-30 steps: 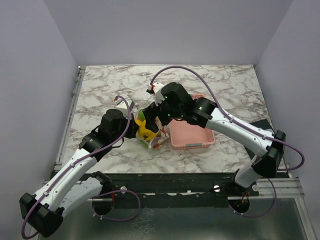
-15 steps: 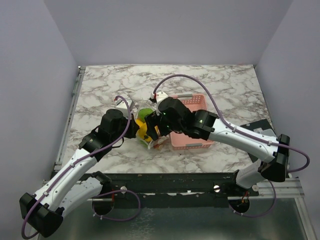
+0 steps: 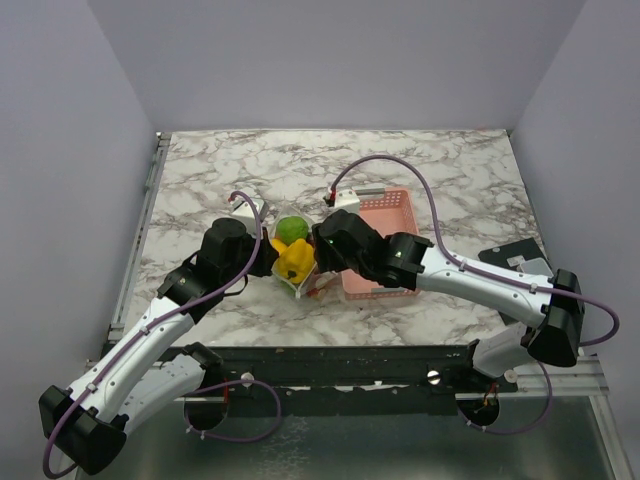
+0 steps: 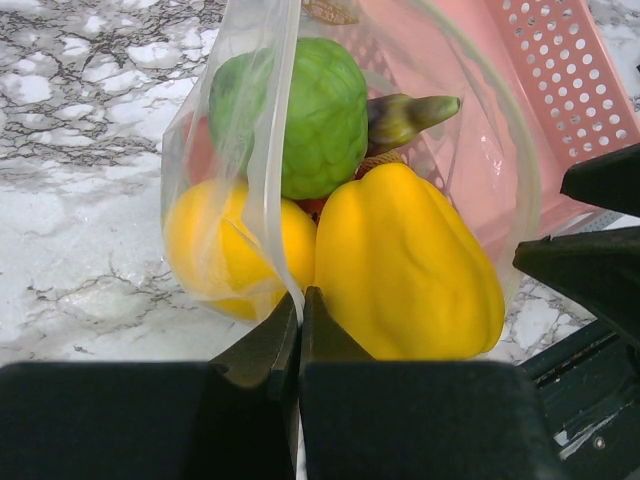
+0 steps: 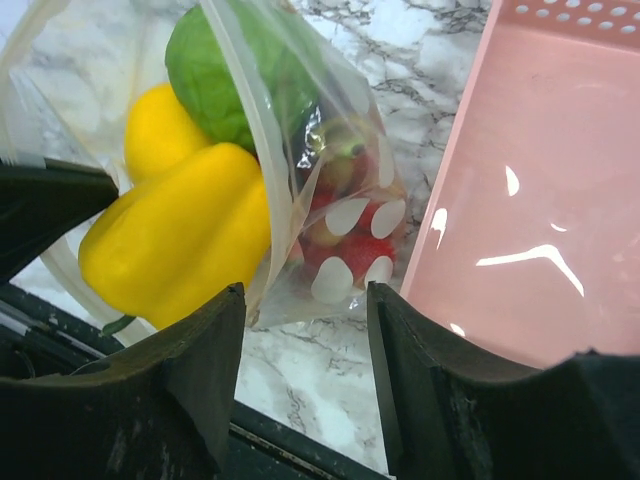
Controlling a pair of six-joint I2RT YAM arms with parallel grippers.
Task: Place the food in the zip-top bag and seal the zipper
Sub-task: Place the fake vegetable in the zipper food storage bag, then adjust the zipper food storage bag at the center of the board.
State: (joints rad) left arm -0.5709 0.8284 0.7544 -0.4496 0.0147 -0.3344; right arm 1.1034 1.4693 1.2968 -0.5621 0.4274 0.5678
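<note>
Seemingly loaded already: food (image 4: 400, 265) inside zip-top bag (image 5: 340, 230), just left of pink basket (image 5: 520, 200) on table (image 3: 200, 170). Clenching bag's edge with left gripper (image 4: 300, 320) jaws; closing right gripper (image 5: 305, 300) jaws, empty. Remaining: pressing gaping zipper (image 5: 250, 130) shut.

left arm (image 3: 150, 330) stretches from its base toward 1 o'clock, left gripper (image 4: 300, 300) pinched tight on the zip-top bag (image 4: 255, 120) edge. right arm (image 3: 470, 275) folds at the elbow, forearm pointing to 9 o'clock, right gripper (image 5: 305, 295) with fingers (image 5: 200, 360) parted.
</note>
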